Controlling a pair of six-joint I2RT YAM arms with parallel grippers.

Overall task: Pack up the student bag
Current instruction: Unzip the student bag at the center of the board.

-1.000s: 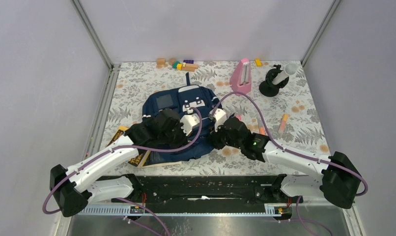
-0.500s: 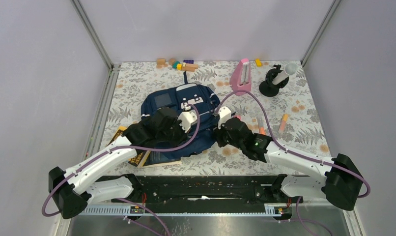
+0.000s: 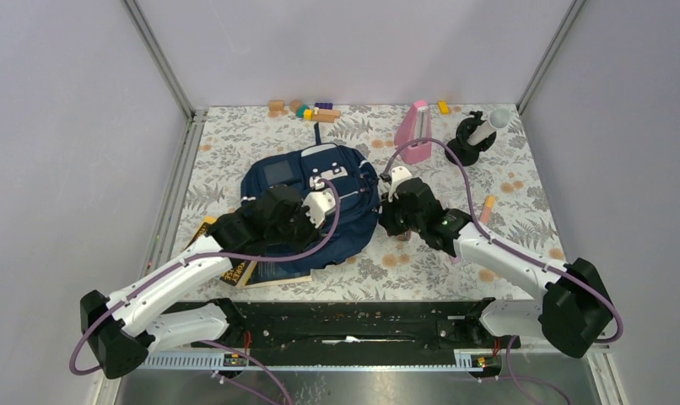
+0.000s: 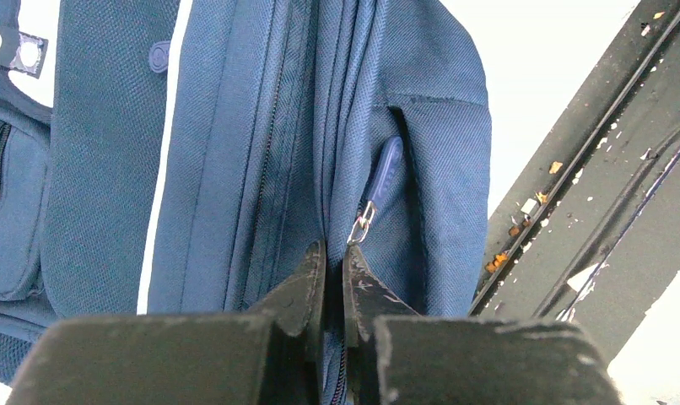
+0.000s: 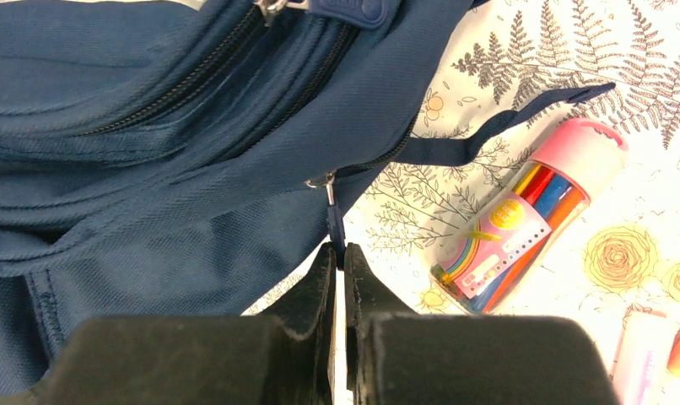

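i am seeing a dark book [image 3: 235, 272] poking out from under the near left corner of the student bag [image 3: 261, 187]. the bag is lying flat on the left half of the fern-print table [image 3: 522, 219], between my two arms. it is looking navy and woven, with thin white stripes, several parallel zip tracks and a paler square patch on its far left pocket.

my left gripper [image 4: 332, 253] is sitting on the middle of the bag, its fingers nearly together and pinching the fabric along a zip seam. a blue puller [image 4: 387, 173] is hanging just right of the tips, not held. my right gripper [image 5: 337, 253] is working at the bag's right edge, clamped tight on a small zip tab [image 5: 335, 221]. a pink-capped tube of coloured pens [image 5: 514, 228] is lying on the table just beside it.

compared with a second ago, the right gripper is standing farther from me and more to the right along that edge, while the left one is staying put.

farther off, a pink stand [image 3: 415, 133], a black stand [image 3: 470, 142] and wooden blocks [image 3: 307, 110] are lining the far edge.
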